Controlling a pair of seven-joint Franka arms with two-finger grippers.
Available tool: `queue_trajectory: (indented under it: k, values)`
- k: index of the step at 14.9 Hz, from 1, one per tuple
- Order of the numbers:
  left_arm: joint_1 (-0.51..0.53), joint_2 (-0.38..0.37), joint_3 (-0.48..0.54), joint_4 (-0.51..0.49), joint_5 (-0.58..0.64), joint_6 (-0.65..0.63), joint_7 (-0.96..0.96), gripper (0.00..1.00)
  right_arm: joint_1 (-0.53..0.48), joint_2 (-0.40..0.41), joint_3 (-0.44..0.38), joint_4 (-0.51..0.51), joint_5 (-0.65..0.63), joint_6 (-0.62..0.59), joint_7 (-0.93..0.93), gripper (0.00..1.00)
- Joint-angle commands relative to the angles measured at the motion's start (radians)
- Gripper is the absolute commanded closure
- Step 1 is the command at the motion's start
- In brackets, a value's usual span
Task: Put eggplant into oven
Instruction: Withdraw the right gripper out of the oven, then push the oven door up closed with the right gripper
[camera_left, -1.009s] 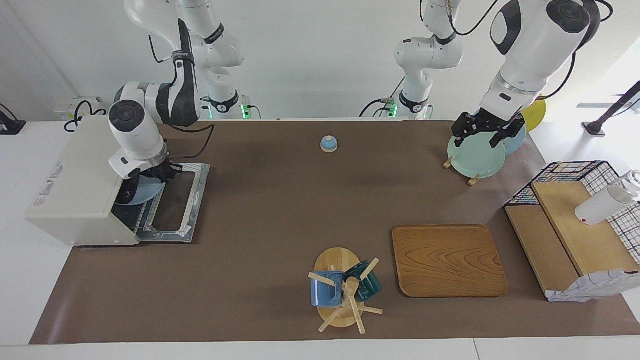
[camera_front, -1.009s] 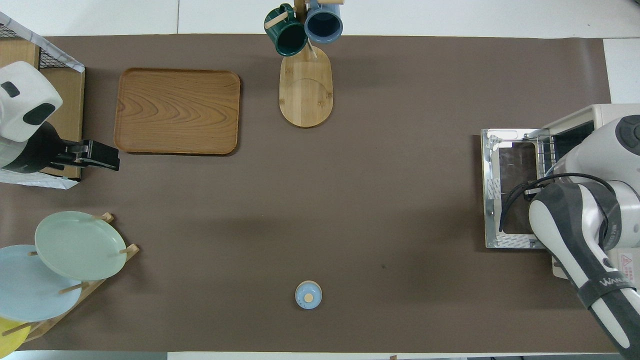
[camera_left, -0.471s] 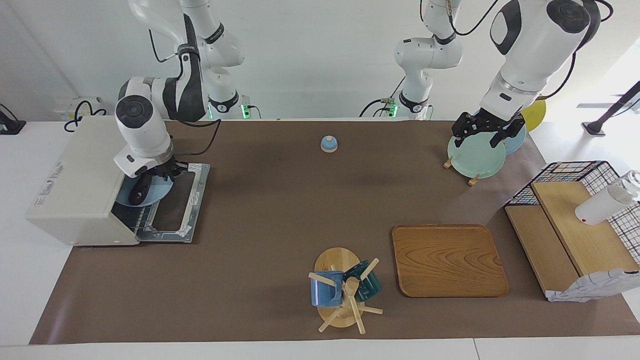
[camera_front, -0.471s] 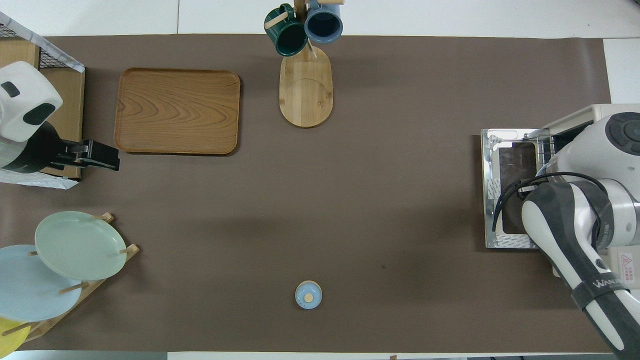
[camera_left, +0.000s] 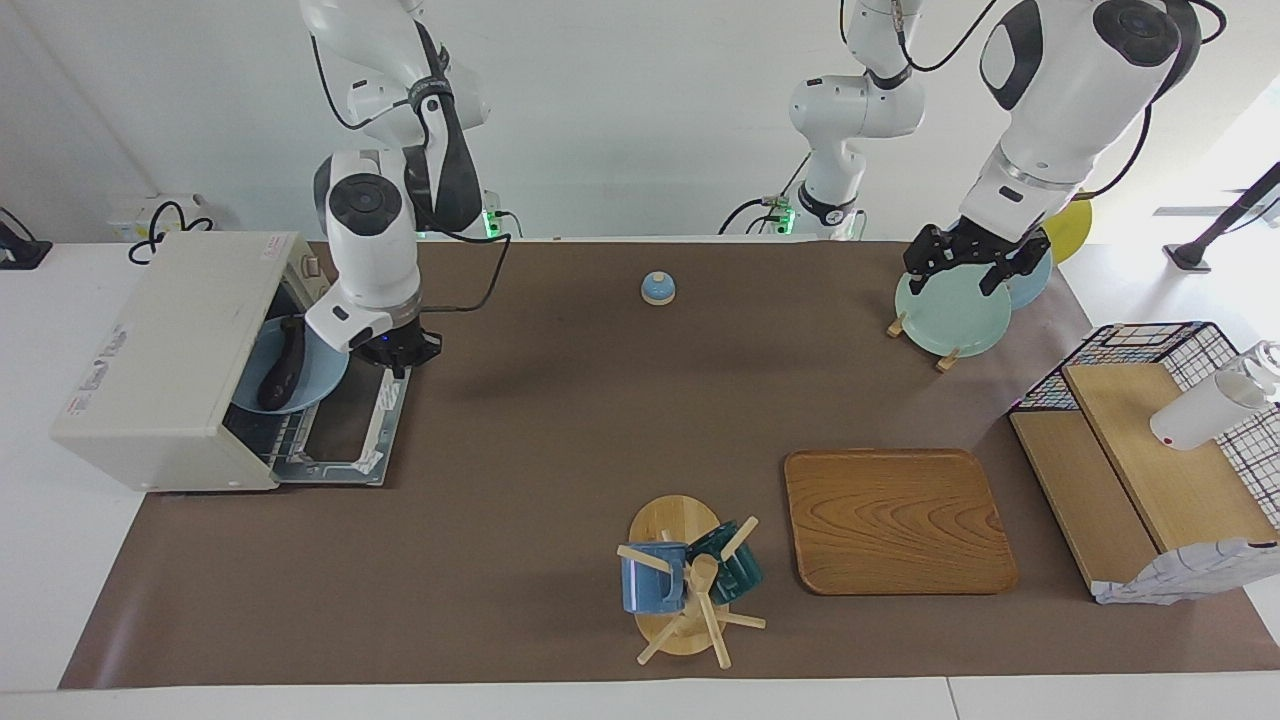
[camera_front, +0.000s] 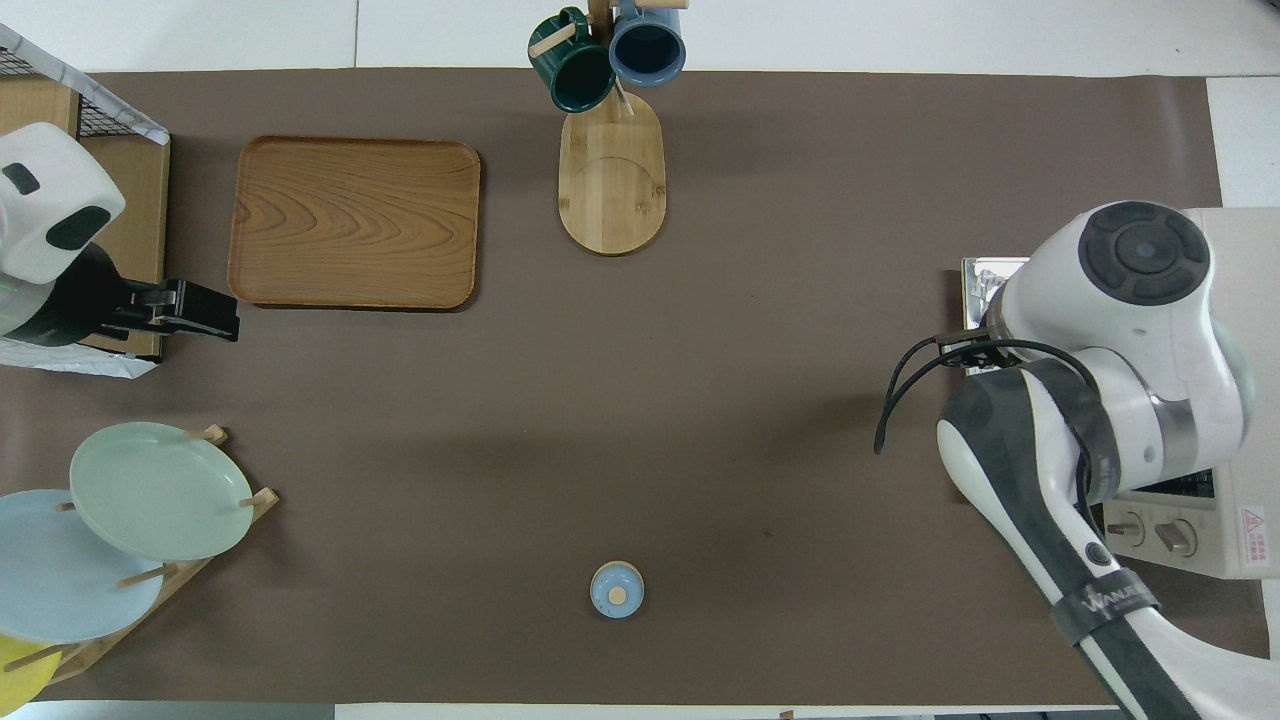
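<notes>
The cream-white oven (camera_left: 170, 350) stands at the right arm's end of the table with its door (camera_left: 350, 430) folded down open. The dark eggplant (camera_left: 282, 365) lies on a light blue plate (camera_left: 322, 378), which rests on the rack inside the oven. My right gripper (camera_left: 405, 358) is shut and empty, over the edge of the open door and apart from the plate. In the overhead view the right arm covers the plate and eggplant; only the oven's knob end (camera_front: 1245, 540) shows. My left gripper (camera_left: 962, 272) waits high between the plate rack and the wooden tray.
A small blue bell (camera_left: 658, 288) sits mid-table near the robots. A rack of plates (camera_left: 950, 315) stands at the left arm's end, with a wire basket and wooden shelf (camera_left: 1150, 450) beside it. A wooden tray (camera_left: 895, 520) and a mug tree (camera_left: 690, 580) lie farther out.
My right gripper has let go of the plate and drawn back out of the oven and upward, toward the table's middle. Plate and eggplant stay inside. The left arm has not moved.
</notes>
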Motion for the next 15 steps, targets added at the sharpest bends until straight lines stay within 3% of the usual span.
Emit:
queue_trajectory:
  k: [1, 8, 15]
  values:
    - [0.014, -0.007, -0.007, 0.001, -0.012, 0.003, 0.006, 0.00, -0.013, 0.040, 0.000, -0.053, 0.014, 0.089, 0.018, 1.00]
    - [0.014, -0.007, -0.007, 0.001, -0.012, 0.003, 0.006, 0.00, -0.027, 0.091, -0.002, -0.103, 0.006, 0.170, 0.022, 1.00]
    - [0.014, -0.007, -0.007, 0.001, -0.014, 0.003, 0.006, 0.00, -0.052, 0.099, -0.003, -0.105, -0.043, 0.157, 0.010, 1.00]
